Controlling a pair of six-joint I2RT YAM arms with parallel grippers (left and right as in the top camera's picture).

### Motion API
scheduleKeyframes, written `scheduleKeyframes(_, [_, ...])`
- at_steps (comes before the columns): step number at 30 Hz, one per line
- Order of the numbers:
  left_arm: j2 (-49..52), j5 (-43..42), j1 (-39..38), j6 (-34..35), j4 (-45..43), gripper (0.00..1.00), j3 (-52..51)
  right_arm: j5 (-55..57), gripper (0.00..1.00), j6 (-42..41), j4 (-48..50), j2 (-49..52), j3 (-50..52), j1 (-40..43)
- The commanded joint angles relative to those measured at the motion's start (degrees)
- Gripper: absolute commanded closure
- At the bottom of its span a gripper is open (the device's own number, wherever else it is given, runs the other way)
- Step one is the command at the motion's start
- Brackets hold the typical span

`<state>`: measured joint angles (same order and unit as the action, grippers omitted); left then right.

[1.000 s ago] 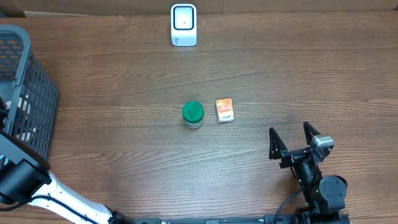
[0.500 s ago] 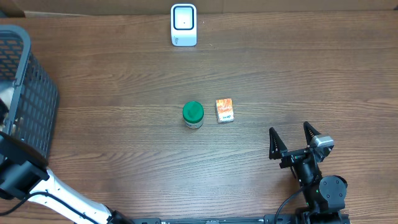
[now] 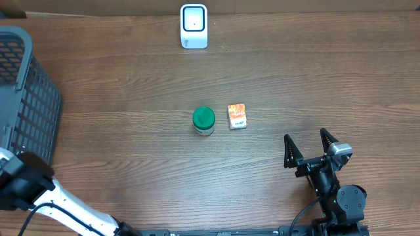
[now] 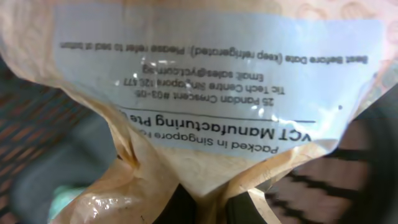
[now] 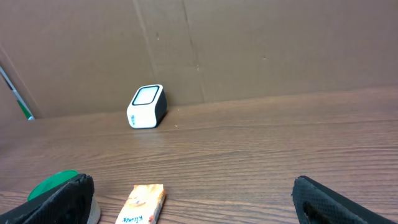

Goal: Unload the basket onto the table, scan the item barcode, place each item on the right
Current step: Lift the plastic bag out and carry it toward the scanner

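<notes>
The left gripper (image 4: 208,202) pinches a tan labelled packet (image 4: 211,93) by the mesh basket (image 3: 26,98), well apart from the white scanner (image 3: 194,26), with a green-lidded jar (image 3: 204,120) and a small orange box (image 3: 237,116) mid-table, while the right gripper (image 3: 305,141) rests with its fingers spread.

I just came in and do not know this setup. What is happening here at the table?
The left gripper is shut on a labelled plastic packet, at the left edge of the table by the grey basket. The right gripper rests open at the front right, holding nothing. The white scanner stands at the far edge; a green-lidded jar and a small orange box sit mid-table.
</notes>
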<state>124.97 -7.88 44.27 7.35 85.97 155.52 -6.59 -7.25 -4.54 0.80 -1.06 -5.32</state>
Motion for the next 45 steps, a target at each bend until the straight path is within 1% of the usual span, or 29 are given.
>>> scheduleKeyframes(1, [-7.28, -4.79, -4.92, 5.18, -0.72, 0.96, 6.14, 0.55, 0.0, 0.15, 0.24, -0.5, 0.59, -0.09])
scheduleKeyframes(7, [-13.46, -7.74, -15.65, 5.51, 0.33, 0.96, 8.59, 0.55, 0.0, 0.15, 0.24, -0.5, 0.59, -0.09])
scheduleKeyframes(10, [-14.95, -7.82, -22.56, 5.33, 4.24, 0.96, 8.59, 0.57, 0.0, 0.15, 0.26, -0.5, 0.59, -0.09])
scheduleKeyframes(13, [-14.34, -6.67, -30.4, 3.15, 9.92, 0.96, 8.31, 0.55, 0.0, 0.15, 0.24, -0.5, 0.59, -0.09])
scheduleKeyframes(15, [-13.4, -5.25, -34.58, 1.7, 10.84, 0.96, 7.04, 0.55, 0.0, 0.15, 0.24, -0.5, 0.59, -0.09])
scheduleKeyframes(16, [-13.07, -5.25, -38.99, 0.48, 10.82, 0.96, 2.89, 0.55, 0.0, 0.15, 0.24, -0.5, 0.59, -0.09])
scheduleKeyframes(17, [-12.87, -5.18, -40.85, 1.01, 10.62, 0.96, 0.74, 0.55, 0.0, 0.15, 0.26, -0.5, 0.59, -0.09])
scheduleKeyframes(21, [-11.41, -2.14, -46.34, 1.09, 10.82, 0.96, -8.11, 0.55, 0.0, 0.15, 0.24, -0.5, 0.59, -0.09])
scheduleKeyframes(24, [-10.58, -1.75, -48.74, 2.97, 10.16, 0.96, -16.39, 0.55, 0.0, 0.15, 0.24, -0.5, 0.59, -0.09])
scheduleKeyframes(29, [-10.47, -1.77, -51.45, 6.32, 4.0, 0.96, -32.57, 0.55, 0.0, 0.15, 0.26, -0.5, 0.59, -0.09])
scheduleKeyframes(33, [-10.47, -1.6, -53.46, 9.31, -4.37, 0.96, -44.89, 0.55, 0.0, 0.15, 0.24, -0.5, 0.59, -0.09])
scheduleKeyframes(35, [-10.47, 0.0, -54.66, 11.28, -8.68, 0.96, -50.58, 0.55, 0.0, 0.15, 0.24, -0.5, 0.59, -0.09])
scheduleKeyframes(39, [-10.47, 4.13, -57.31, 16.74, -16.33, 0.96, -60.48, 0.57, 0.0, 0.15, 0.26, -0.5, 0.59, -0.09])
scheduleKeyframes(43, [-10.47, 4.09, -58.62, 19.87, -23.1, 0.95, -67.19, 0.55, 0.0, 0.15, 0.24, -0.5, 0.59, -0.09])
scheduleKeyframes(44, [-10.47, 2.95, -58.95, 19.91, -25.29, 0.61, -68.7, 0.55, 0.0, 0.15, 0.24, -0.5, 0.59, -0.09])
scheduleKeyframes(45, [-10.47, 2.58, -59.08, 19.91, -25.64, 0.27, -68.81, 0.55, 0.0, 0.15, 0.24, -0.5, 0.59, -0.09])
